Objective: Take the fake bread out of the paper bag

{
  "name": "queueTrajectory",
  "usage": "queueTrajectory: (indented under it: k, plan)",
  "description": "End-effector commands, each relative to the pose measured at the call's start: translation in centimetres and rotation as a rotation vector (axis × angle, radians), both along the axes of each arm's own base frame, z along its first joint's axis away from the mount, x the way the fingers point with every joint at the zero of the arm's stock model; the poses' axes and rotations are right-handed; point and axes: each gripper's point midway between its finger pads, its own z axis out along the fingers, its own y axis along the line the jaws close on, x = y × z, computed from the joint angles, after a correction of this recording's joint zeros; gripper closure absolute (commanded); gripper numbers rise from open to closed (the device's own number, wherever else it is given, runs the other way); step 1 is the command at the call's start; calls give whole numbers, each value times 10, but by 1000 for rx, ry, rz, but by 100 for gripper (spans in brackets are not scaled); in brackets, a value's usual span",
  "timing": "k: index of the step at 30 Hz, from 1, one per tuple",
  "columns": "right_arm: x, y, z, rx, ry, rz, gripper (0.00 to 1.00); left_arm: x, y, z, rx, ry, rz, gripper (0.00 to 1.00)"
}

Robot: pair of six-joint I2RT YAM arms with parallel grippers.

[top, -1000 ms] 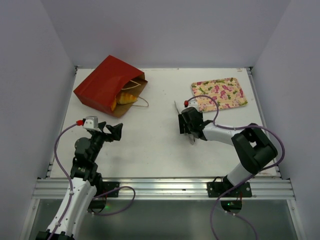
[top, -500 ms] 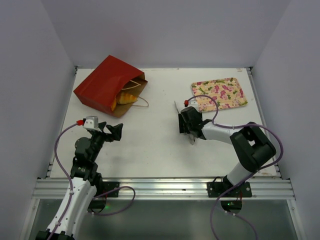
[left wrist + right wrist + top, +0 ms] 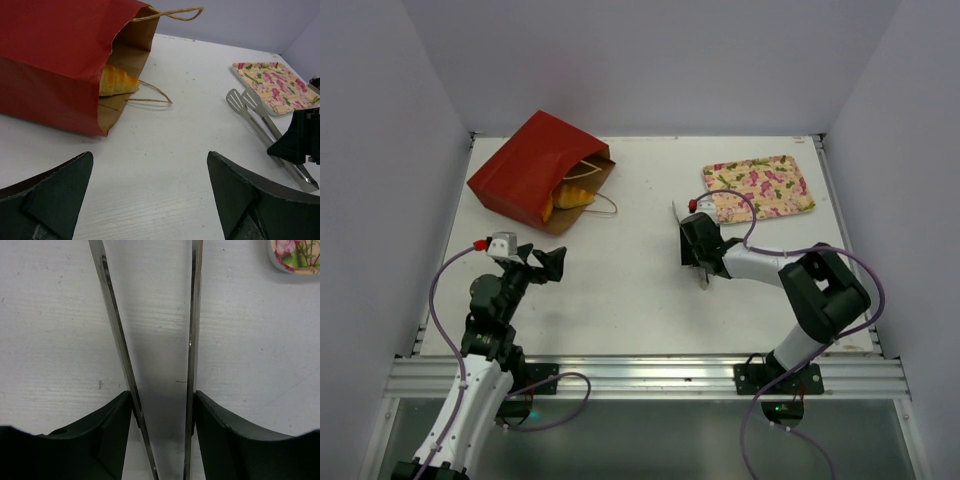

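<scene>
Two grippers, one tool. My right gripper (image 3: 162, 397) clasps the tongs (image 3: 255, 117) by their two steel arms, one finger against the outer side of each. The arms stand apart, so I judge the grip light: enough to carry the tongs, with their blades left spread for a catch. The tongs sit low over the table (image 3: 620, 290) near its middle, tips toward the far side, close beside the tray (image 3: 760, 188) but not on it.

My left gripper (image 3: 150, 157) hangs released near the left front, fingers wide and nothing between them. Its camera faces the bag's mouth, a post I take for watching or for steadying the paper.

The bag (image 3: 535, 170) lies on its side in the far left corner, well apart from the tongs. It is red outside and brown within, and its mouth gapes toward the table's middle. One handle (image 3: 150, 95) trails on the table.

The bread (image 3: 116, 80), golden and ridged, rests just inside the mouth on the lower wall, half hidden by the upper one. Such a low opening probably suits slim tongs better than fingers.
</scene>
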Motion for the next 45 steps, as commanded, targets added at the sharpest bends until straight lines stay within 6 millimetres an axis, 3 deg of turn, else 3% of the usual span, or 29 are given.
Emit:
queueTrajectory:
  k: [1, 9, 17, 24, 35, 45]
  plan:
    - [6, 2, 5, -6, -9, -14, 47, 1, -4, 9, -6, -35, -20, 0]
    - [4, -3, 18, 1, -56, -15, 53, 1, -5, 9, -6, -35, -25, 0]
    - [-1, -11, 59, 77, -211, -15, 58, 0, -5, 9, -7, -38, -26, 0]
    - [-9, -18, 77, 109, -288, -5, 59, 0, -5, 10, -7, -40, -29, 0]
    - [-13, -24, 85, 111, -318, -11, 63, 0, -5, 10, -6, -42, -28, 0]
    - [-8, -12, 68, 60, -270, -8, 63, 0, -5, 10, -6, -42, -29, 0]
